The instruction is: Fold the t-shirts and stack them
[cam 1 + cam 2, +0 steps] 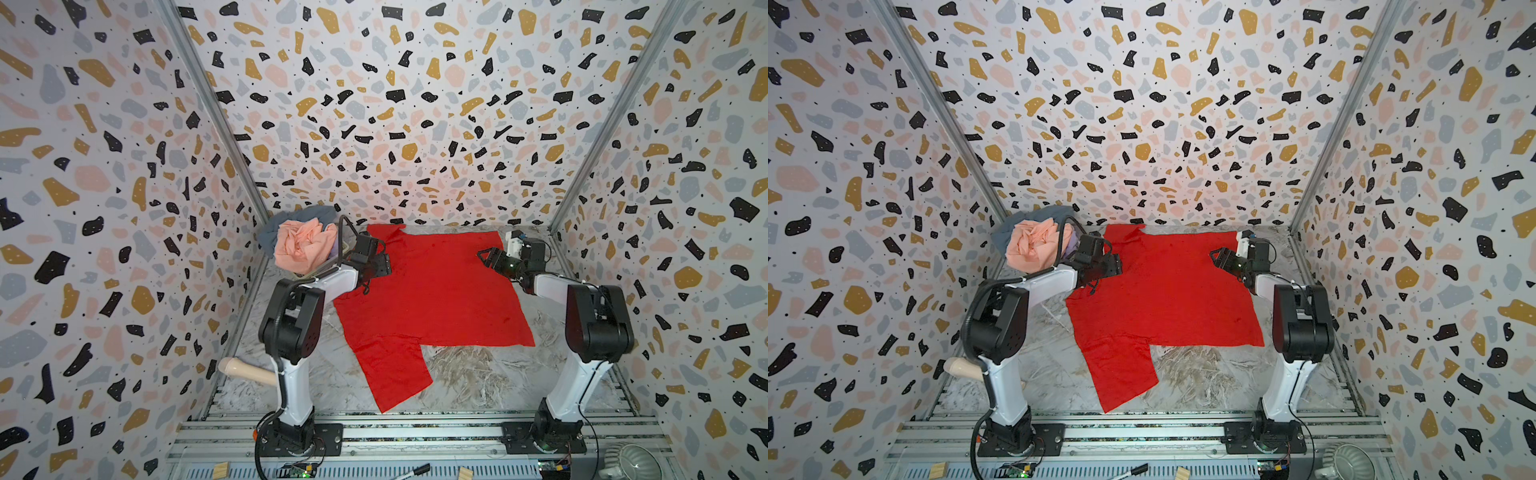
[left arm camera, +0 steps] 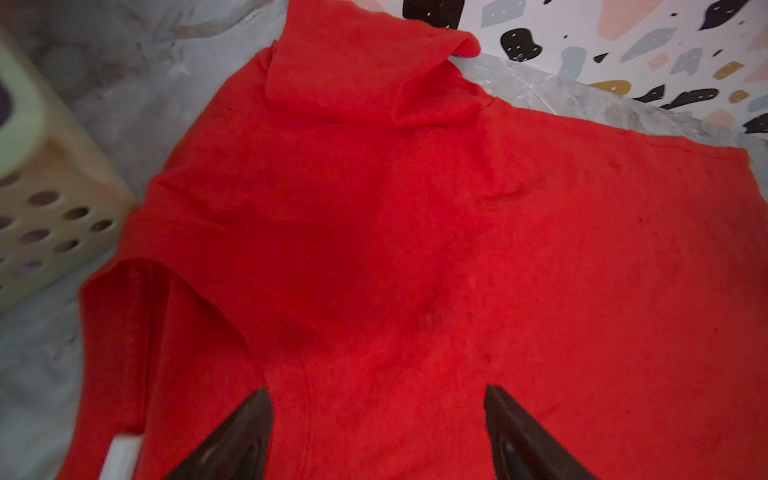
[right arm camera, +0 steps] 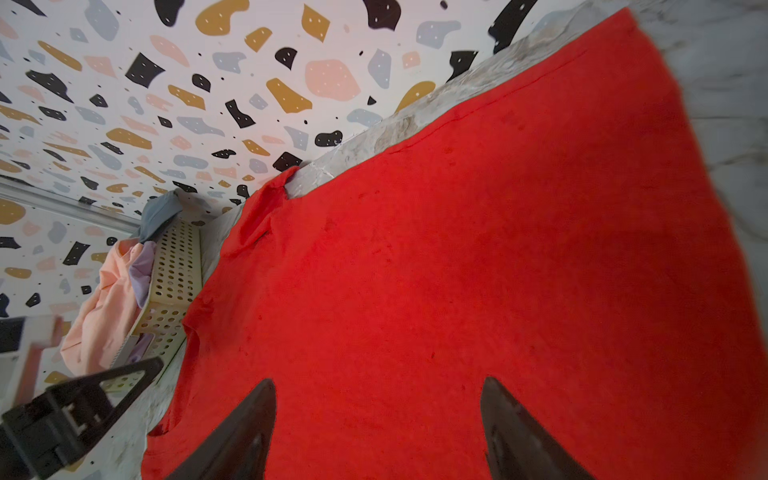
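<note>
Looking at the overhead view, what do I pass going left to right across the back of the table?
Peach shirt → left gripper → right gripper. Both grippers hang open over the red shirt, which spans beneath them.

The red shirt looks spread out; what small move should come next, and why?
Probably the left gripper lowers to pinch the curled sleeve of the red t-shirt. The shirt lies flat, this and the right gripper hang open and empty above it, and that sleeve is doubled over.

Bright, even light, soft shadows; both top views bow at the edges; the near basket is blurred.
</note>
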Motion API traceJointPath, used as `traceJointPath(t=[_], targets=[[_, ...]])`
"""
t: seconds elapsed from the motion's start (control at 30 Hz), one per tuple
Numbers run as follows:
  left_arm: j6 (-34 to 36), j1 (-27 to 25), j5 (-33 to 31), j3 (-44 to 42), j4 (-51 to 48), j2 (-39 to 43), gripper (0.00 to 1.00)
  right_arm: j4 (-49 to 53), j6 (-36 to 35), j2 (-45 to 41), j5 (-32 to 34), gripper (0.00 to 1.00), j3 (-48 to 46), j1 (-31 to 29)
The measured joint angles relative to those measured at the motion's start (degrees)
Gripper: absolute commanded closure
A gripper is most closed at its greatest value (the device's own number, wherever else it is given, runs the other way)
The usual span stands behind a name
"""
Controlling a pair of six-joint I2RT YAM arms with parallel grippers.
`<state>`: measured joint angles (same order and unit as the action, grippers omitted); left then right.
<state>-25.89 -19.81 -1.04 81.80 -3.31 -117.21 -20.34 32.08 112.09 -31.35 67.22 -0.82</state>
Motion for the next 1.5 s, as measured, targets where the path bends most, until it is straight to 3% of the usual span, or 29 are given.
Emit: traceJointPath(t=[0.13,0.37,0.53,0.8,1.07,1.27,1.5], targets=[[0.85,0.81,2.21,6.97,0.24,-6.84,0.20,-1.09,0.94,5.70,-1.66,0.24,3.32,-0.63],[1.25,0.92,4.76,7.67,-0.28,-10.80,0.22,4.17,-0.20,9.14,-0.98,0.25,4.57,-1.70],[1.07,0.92,5.57,1.77,3.61,-7.93,0.23,7.76,-3.04,7.82,1.70,0.25,4.13,-1.62],[0.48,0.98,10.84,-11.91,7.91,0.76,0.26,10.01,-4.94,-1.86,4.09,0.25,-7.72,3.28],[1.44,-0.61,14.12,-14.45,4.42,4.22,0.26,10.67,-5.84,-5.42,5.11,0.26,-11.47,5.60],[4.55,-1.03,11.74,-2.62,-3.91,3.06,0.26,10.88,-6.54,-7.69,5.97,0.25,-10.51,5.84],[6.84,-0.02,6.32,21.84,-5.90,-8.55,0.25,8.72,-6.78,-3.50,8.28,0.25,3.91,4.55]])
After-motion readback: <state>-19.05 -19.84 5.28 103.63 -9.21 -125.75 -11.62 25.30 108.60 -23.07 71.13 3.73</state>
